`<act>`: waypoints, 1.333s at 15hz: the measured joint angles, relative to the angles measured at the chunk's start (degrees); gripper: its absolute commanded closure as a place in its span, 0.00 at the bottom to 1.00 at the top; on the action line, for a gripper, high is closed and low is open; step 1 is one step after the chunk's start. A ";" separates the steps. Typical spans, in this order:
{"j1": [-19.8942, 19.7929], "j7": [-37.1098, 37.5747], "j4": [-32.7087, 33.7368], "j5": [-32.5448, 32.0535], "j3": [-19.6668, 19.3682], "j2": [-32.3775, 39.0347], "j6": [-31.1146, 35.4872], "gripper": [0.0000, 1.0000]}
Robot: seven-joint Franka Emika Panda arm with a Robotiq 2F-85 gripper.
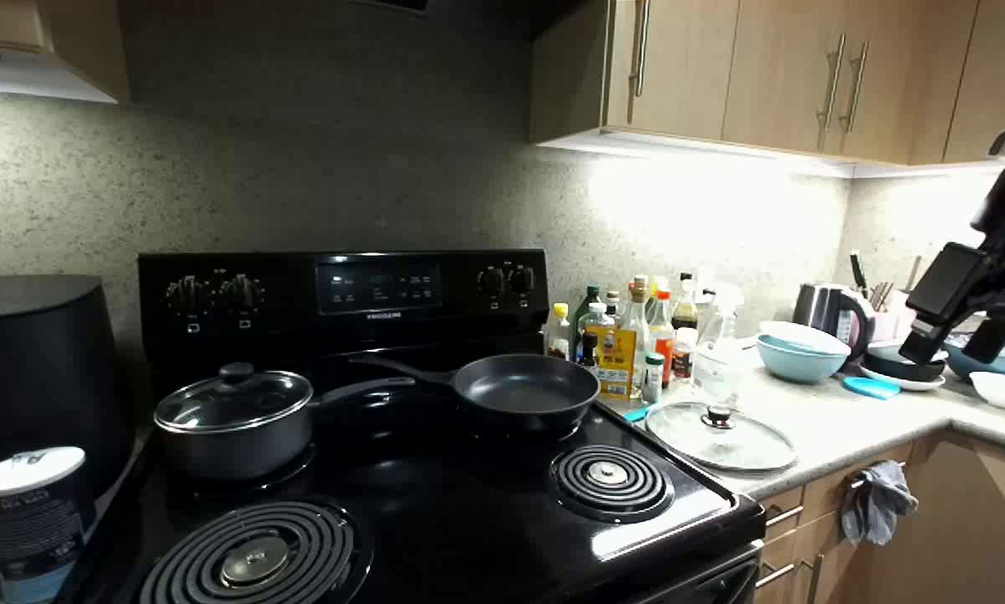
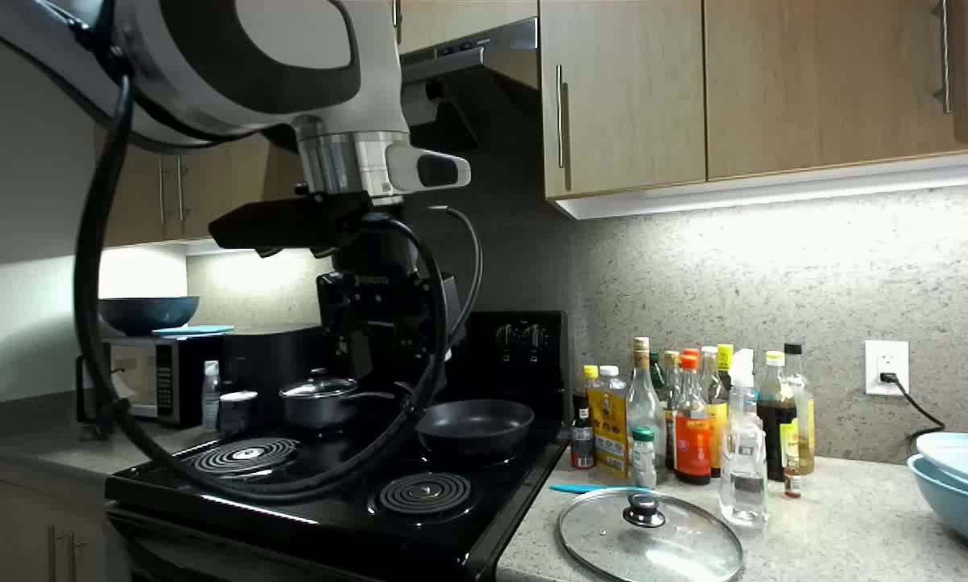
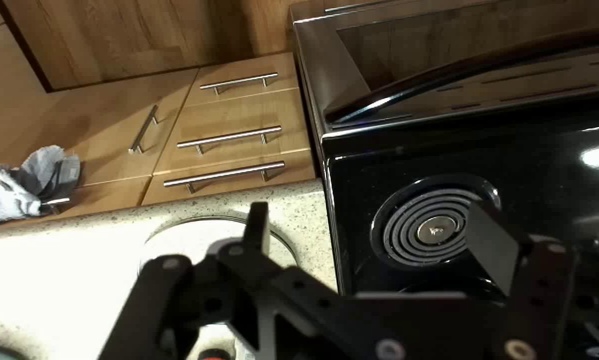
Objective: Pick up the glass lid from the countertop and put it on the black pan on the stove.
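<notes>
Arm: In an exterior view we see the arm (image 2: 266, 81) slanting from the upper left and bent at the wrist, with the gripper (image 3: 377, 237) hanging below, fingertips downward.
Jaws: Spread wide; in the wrist view we see a broad gap between the two fingers.
Lid: In both exterior views the lid (image 1: 721, 440) lies on the counter (image 1: 855, 419), just beside the stove (image 1: 469, 524) and well apart from the gripper.
Knob: The lid's knob (image 2: 644, 511) points up; the glass is round, equally broad every way.
Pan: We find the pan (image 1: 528, 386) level on the stove's rear, its handle pointing away from the lid, toward the pot (image 1: 234, 445).
Cable: In an exterior view a cable (image 2: 85, 259) loops across the stove and covers part of the pan's handle; there we can hardly make out the fingers against the dark.
Hidden: In the wrist view the gripper covers much of the lid, and glare bleaches the counter.
Cut off: In an exterior view the frame's right edge crops the gripper (image 1: 953, 344).
</notes>
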 measured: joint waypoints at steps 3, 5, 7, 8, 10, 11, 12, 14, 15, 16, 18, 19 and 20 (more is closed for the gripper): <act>0.01 0.00 -1.72 0.00 -0.06 0.43 -0.39 0.00; 0.01 0.00 -1.75 0.00 -0.07 0.57 -0.38 0.00; 0.01 0.00 -1.74 0.00 -0.07 0.57 -0.38 0.00; 0.01 0.00 -1.74 0.00 -0.07 0.57 -0.38 0.00; 0.01 0.00 -1.56 0.00 -0.07 0.57 -0.40 0.00; 0.01 0.00 -1.18 0.00 -0.07 0.61 -0.40 0.00; 0.00 0.00 -0.71 0.00 -0.06 0.78 -0.40 0.00; -0.04 0.21 0.60 -0.04 0.12 1.93 0.20 0.00; -0.07 0.39 1.42 -0.07 0.35 3.08 0.80 0.00; -0.12 0.73 2.29 -0.16 0.70 4.63 1.66 0.00; -0.29 1.95 4.45 -0.68 1.82 8.89 3.63 0.00; -0.48 2.72 5.70 -1.00 2.56 11.45 4.51 0.00; -0.77 3.43 7.07 -1.33 3.35 14.20 5.13 0.00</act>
